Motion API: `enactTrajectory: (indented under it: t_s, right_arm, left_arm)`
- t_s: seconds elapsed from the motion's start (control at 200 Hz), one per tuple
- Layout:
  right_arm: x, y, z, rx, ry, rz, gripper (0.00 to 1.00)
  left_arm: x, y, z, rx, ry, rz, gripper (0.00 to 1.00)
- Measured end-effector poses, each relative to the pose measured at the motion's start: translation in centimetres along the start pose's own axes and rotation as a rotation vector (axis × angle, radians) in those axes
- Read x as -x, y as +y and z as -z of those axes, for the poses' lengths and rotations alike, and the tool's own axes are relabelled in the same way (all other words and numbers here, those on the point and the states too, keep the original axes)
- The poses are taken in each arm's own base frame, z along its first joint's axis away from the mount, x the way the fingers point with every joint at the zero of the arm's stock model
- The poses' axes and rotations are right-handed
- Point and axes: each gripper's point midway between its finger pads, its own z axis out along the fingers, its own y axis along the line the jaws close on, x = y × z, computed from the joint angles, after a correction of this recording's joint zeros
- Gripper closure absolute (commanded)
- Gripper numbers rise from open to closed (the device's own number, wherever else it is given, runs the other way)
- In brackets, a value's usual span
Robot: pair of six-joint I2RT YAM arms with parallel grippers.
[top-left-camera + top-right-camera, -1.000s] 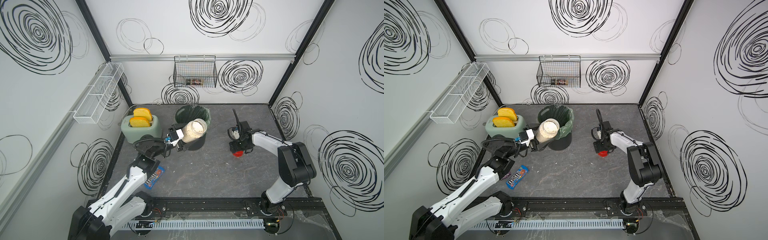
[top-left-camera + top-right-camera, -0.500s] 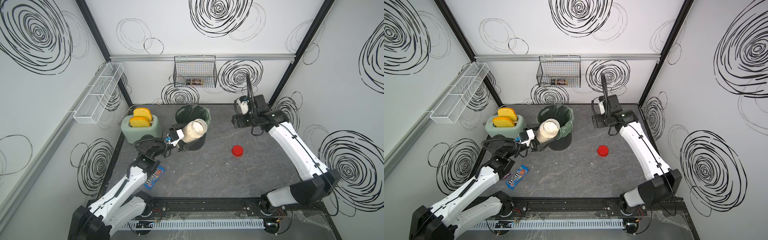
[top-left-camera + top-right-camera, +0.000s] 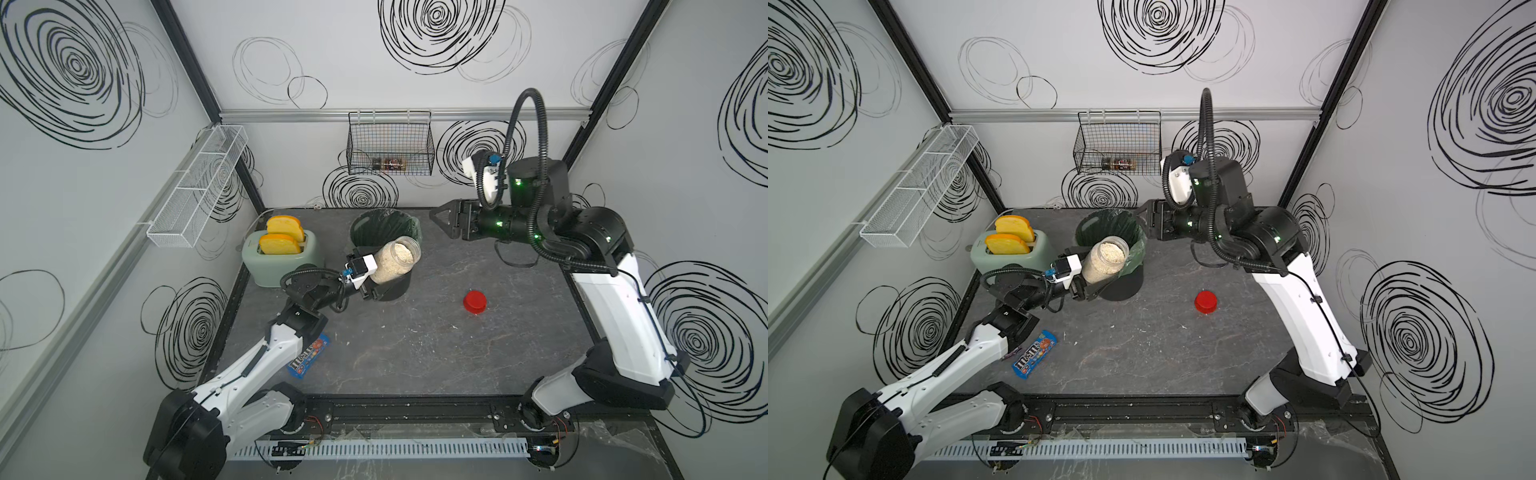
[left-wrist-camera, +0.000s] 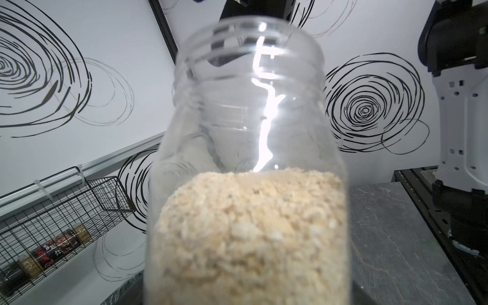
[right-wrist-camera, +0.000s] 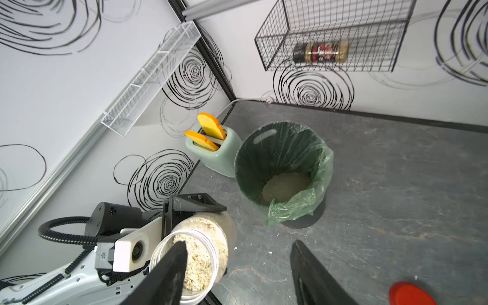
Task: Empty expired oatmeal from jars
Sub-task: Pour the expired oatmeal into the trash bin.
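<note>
Left gripper pinches the tilted, open jar of oatmeal at the bin; right gripper hangs spread, empty, nearby; lid lies apart.

White-shelled arms with black joints, ribbed black cables, green lights, black wedge fingers.

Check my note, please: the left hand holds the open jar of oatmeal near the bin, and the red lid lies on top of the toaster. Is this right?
Not quite: the red lid lies on the table, apart from the toaster, as both top views show. The rest stands: the left hand holds the open jar of oatmeal near the bin.
</note>
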Motion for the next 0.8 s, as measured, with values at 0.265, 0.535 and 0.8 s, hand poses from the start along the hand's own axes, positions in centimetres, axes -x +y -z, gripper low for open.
enactTrajectory:
  t_s: [0.265, 0.535, 0.8]
  right_arm:
    - [-2.6, 0.1, -2.7, -0.025, 0.106, -0.022, 0.46]
    - [-4.6, 0.5, -3.2, -0.030, 0.161, -0.008, 0.52]
    - [-6.3, -0.2, -4.0, -0.051, 0.215, -0.010, 0.71]
  left_arm:
    - [-0.6, -0.6, -0.9, -0.024, 0.008, 0.007, 1.00]
    - [-0.5, -0.3, -1.1, -0.015, 0.002, 0.002, 1.00]
    - [-0.5, -0.3, -1.1, -0.013, 0.002, 0.002, 0.98]
